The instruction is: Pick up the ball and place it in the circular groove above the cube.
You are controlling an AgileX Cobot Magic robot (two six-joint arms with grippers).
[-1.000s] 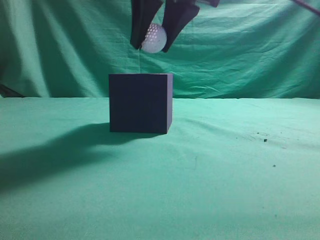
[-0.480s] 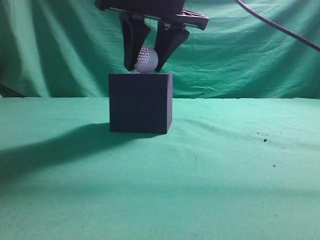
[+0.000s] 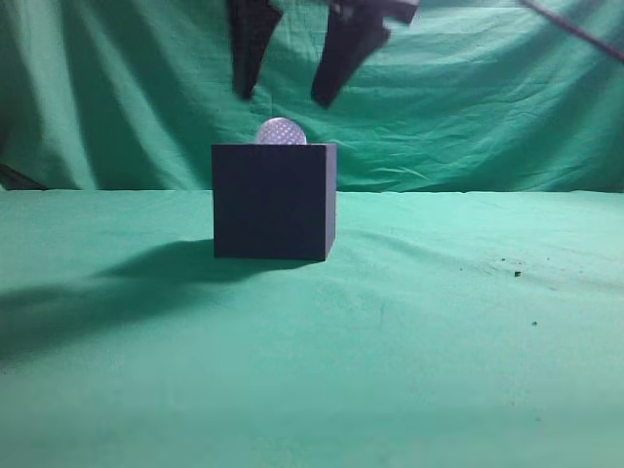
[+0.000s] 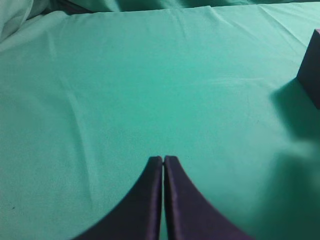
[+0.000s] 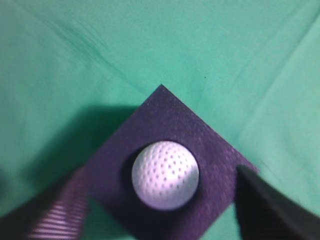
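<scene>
Ball: the ball (image 3: 281,132) sat on top of the cube (image 3: 274,202), sunk partly into the top face; in the right wrist view it (image 5: 165,174) lay in a dark round hollow near the middle of that face (image 5: 170,145).
Done: the placing looked finished, to my eye; the ball rested in the groove with nothing gripping it.
Left: as far as I could judge, only clearing the arm away.
Right gripper: the right gripper (image 3: 288,60) hung above the ball, its fingers (image 3: 250,44) spread wide and holding nothing, well clear of the ball on both sides.
Left gripper: the left gripper (image 4: 163,161) hovered off to one side over bare cloth, fingers pressed together, empty; only a corner of the cube (image 4: 311,70) showed at the edge of its view.
Surroundings: a green cloth surface (image 3: 439,331) with a green backdrop (image 3: 487,107) behind, a few dark specks (image 3: 515,272) on the cloth to the right, a cable (image 3: 575,27) at the upper right.
In the way: nothing that I could see stood near the cube.
</scene>
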